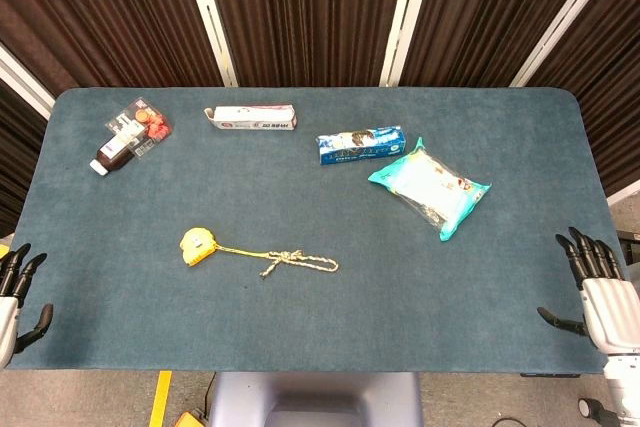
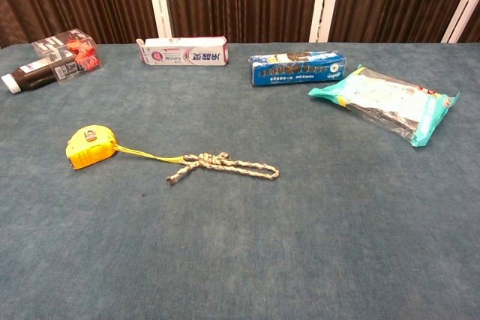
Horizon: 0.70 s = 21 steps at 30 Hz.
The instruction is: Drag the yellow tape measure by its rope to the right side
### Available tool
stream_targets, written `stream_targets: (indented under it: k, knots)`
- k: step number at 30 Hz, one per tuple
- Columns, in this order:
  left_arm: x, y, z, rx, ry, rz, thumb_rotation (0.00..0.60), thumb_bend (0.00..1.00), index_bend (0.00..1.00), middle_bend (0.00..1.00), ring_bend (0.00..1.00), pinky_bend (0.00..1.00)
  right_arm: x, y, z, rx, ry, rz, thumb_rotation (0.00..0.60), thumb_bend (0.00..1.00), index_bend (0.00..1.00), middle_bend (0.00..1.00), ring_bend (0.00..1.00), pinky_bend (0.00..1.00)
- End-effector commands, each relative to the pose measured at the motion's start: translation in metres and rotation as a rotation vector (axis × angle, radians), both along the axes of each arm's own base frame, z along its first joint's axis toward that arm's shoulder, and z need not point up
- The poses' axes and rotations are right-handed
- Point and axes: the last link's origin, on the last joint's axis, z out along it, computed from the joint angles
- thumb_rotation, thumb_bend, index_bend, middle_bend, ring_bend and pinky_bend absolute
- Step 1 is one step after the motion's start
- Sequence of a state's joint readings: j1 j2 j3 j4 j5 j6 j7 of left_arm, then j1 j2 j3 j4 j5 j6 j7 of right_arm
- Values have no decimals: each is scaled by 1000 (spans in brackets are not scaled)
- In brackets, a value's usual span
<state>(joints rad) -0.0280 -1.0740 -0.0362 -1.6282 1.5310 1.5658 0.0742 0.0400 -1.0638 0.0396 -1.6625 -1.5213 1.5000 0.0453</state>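
The yellow tape measure [image 1: 199,245] [image 2: 91,146] lies on the blue table left of centre. Its knotted beige rope [image 1: 298,262] [image 2: 223,164] trails off to the right and lies loose on the cloth. My left hand [image 1: 14,297] hangs at the table's near left corner, fingers apart and holding nothing. At the near right edge my right hand [image 1: 600,287] is likewise open, fingers pointing forward. Both hands are far from the rope and show only in the head view.
Along the far side lie a dark bottle with a red-capped pack [image 1: 128,135] [image 2: 52,58], a toothpaste box [image 1: 252,118] [image 2: 182,52] and a blue biscuit pack [image 1: 361,144] [image 2: 297,67]. A teal-edged plastic bag [image 1: 430,187] [image 2: 382,103] sits at right.
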Motion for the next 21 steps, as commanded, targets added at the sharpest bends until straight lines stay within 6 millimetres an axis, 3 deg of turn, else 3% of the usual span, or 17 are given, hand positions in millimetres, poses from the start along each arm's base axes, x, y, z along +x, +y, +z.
stream_targets:
  k: [1, 21]
  knots:
    - [-1, 0, 1, 2, -2, -1, 600, 444, 100, 0, 0, 63, 1, 1, 0, -9, 2, 10, 600, 48, 158, 65, 18, 0]
    - [1, -4, 0, -1, -15, 3, 600, 444, 100, 0, 0, 62, 4, -10, -19, 54, 20, 76, 600, 48, 176, 65, 18, 0]
